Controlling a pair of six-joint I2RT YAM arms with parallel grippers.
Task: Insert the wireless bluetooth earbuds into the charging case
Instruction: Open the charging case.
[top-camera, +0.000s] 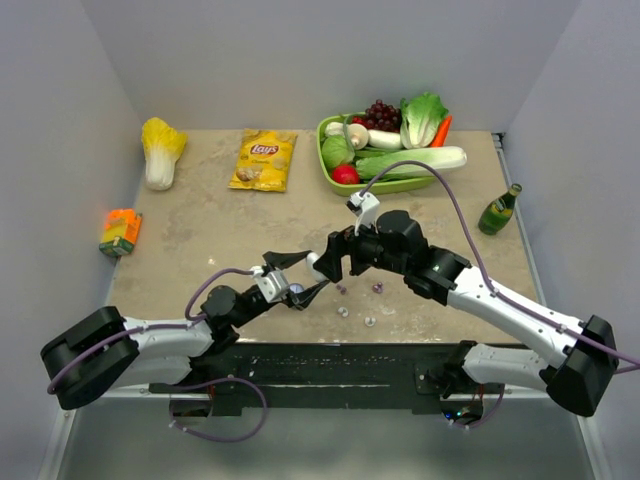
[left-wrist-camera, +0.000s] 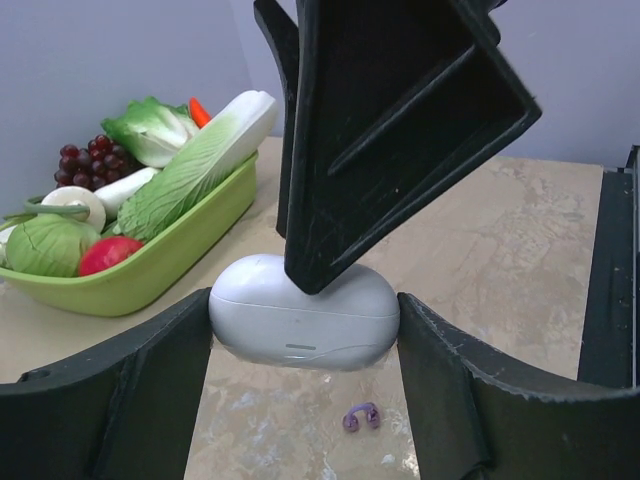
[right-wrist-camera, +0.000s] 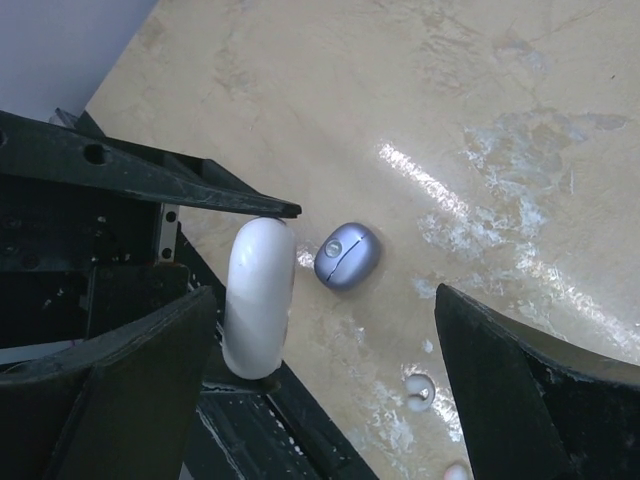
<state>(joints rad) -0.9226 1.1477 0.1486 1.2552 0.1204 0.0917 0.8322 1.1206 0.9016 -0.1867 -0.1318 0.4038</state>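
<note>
Beige tabletop (top-camera: 200, 230), left jaws pinching charging case (left-wrist-camera: 300, 325), right jaws spread, pinch unclear overhead.

The case (left-wrist-camera: 305, 325) is held between the left fingers (left-wrist-camera: 120, 400). One right finger (left-wrist-camera: 400, 130) is set against its top. A bud (left-wrist-camera: 361, 416) lies on the bench (left-wrist-camera: 520, 250) below the case, between the left fingers. A tray (left-wrist-camera: 170, 265) is seen beyond them, to the left.

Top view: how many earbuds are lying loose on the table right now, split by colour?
Lilac earbuds: 2
White earbuds: 2
Total: 4
</note>
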